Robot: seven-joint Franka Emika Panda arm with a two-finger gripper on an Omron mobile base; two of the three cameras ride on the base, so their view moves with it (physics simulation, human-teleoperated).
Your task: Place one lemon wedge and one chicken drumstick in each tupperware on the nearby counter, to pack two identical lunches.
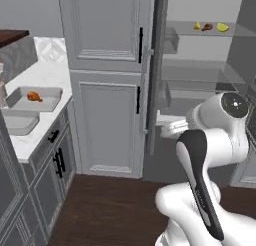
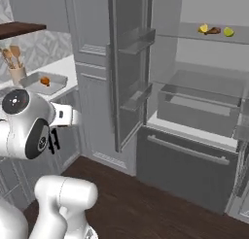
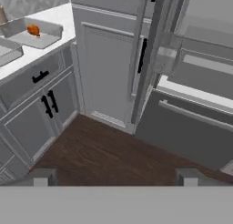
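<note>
**Open hand between tabletop and refrigerator shelf**

The hand (image 3: 113, 177) is hanging wide open and empty above the dark floor. On the tabletop (image 1: 42, 77), the near tupperware (image 1: 20, 123) is sitting empty; the far tupperware (image 1: 35, 99) is holding an orange drumstick (image 1: 34, 96). On the refrigerator shelf (image 1: 185, 30) are lying a pointed lemon wedge (image 1: 197, 26), a dark drumstick (image 1: 207, 27) and a paler wedge (image 1: 222, 27). These look light and small; the drumstick's bulbous end probably suits pinching, whereas the wedges' slanted faces may slip.
</note>
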